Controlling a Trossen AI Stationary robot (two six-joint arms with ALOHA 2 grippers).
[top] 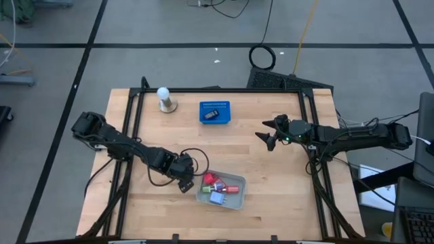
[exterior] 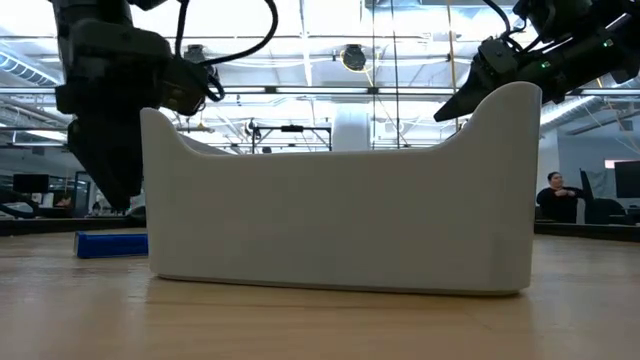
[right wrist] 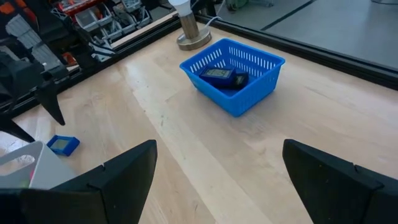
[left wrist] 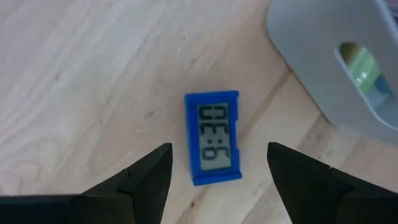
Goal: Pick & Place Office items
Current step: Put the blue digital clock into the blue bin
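The blue clock (left wrist: 213,138) lies flat on the table (left wrist: 81,81), just beside the grey tray (left wrist: 323,56), framed between the spread fingers of the left end effector (left wrist: 217,180), which is released and hovers above it. Red, green and purple items (top: 218,188) sit in the tray; dark ones lie in the blue basket (right wrist: 235,74). For a clean pick, the fingers should be lowered straight down astride the clock's narrow sides and kept clear of the tray wall. The right end effector (top: 270,133) is held open, well apart, over bare table. In the low view the clock is visible just left of the tray.
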